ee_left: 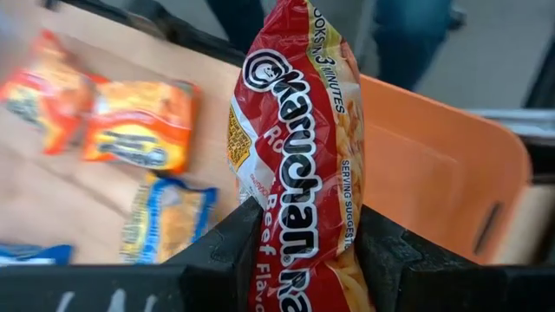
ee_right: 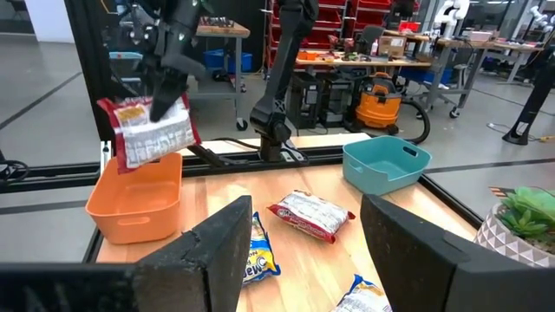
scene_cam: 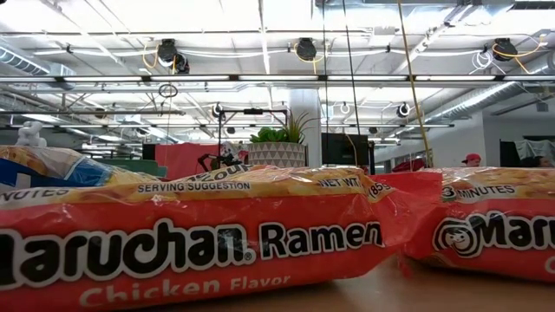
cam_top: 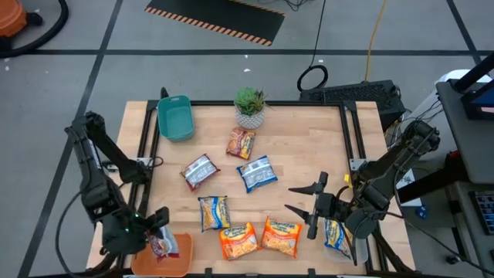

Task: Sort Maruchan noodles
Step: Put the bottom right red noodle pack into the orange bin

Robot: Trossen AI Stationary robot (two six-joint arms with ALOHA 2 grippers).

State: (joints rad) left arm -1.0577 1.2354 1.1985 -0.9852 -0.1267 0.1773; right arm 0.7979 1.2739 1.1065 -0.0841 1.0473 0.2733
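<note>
Left tool [cam_top: 158, 224] is clamping a dark red packet [ee_left: 299, 165] between its two fingers, and I am seeing that packet hanging just above the orange bin [cam_top: 176, 255], its long axis running upright, lettering reading down its length. From the right wrist view the same packet [ee_right: 147, 130] is dangling over the bin's open top [ee_right: 139, 204].

Right tool [cam_top: 307, 207] is waiting with its fingers partly open, empty, on the far side of the surface [cam_top: 309, 154] from the orange bin, beside two orange packets [cam_top: 258, 238].

More noodle packets are lying flat on the wooden surface beyond the orange bin: a blue-and-yellow one [cam_top: 214, 212], a silver-red one [cam_top: 200, 171], another blue one [cam_top: 256, 173], and an orange one [cam_top: 241, 143] near the potted plant [cam_top: 249, 106]. A teal bin [cam_top: 175, 117] is sitting at the corner farthest along that edge from the orange bin.

One packet [cam_top: 336, 235] is lying partly hidden under the right arm. Low view is about half blocked by red-orange wrappers [scene_cam: 191, 243].
</note>
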